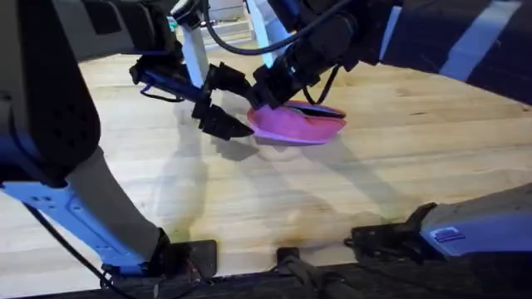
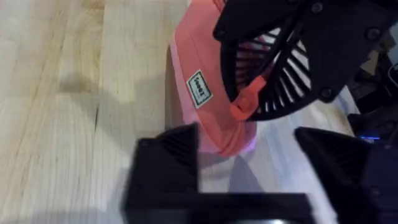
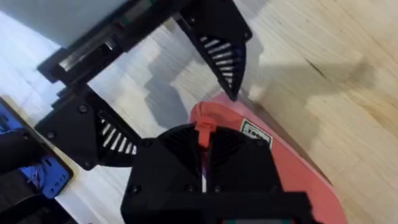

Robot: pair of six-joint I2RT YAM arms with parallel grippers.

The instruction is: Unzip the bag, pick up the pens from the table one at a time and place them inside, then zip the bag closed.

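Surface: pale plank table (image 1: pixel 399 149), bag (image 1: pixel 295 124) lying far-centre.
Right gripper (image 3: pixel 204 163): pinched on the zipper pull (image 3: pixel 204 129) at the bag's left end.
Left gripper (image 2: pixel 249 149): jaws apart, empty, straddling that same end.
Axis: zipper runs rightward, away from both.

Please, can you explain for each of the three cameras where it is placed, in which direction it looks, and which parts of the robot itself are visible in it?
Overhead: fixed above the arms' bases, looking down and forward over the table; both arms meet at the bag.
Left wrist: on the left arm, looking past the open left gripper at the bag and its zipper pull.
Right wrist: on the right arm, looking down at the right gripper closed on the zipper pull.
Shared: both wrist views show the bag and the other arm's gripper.
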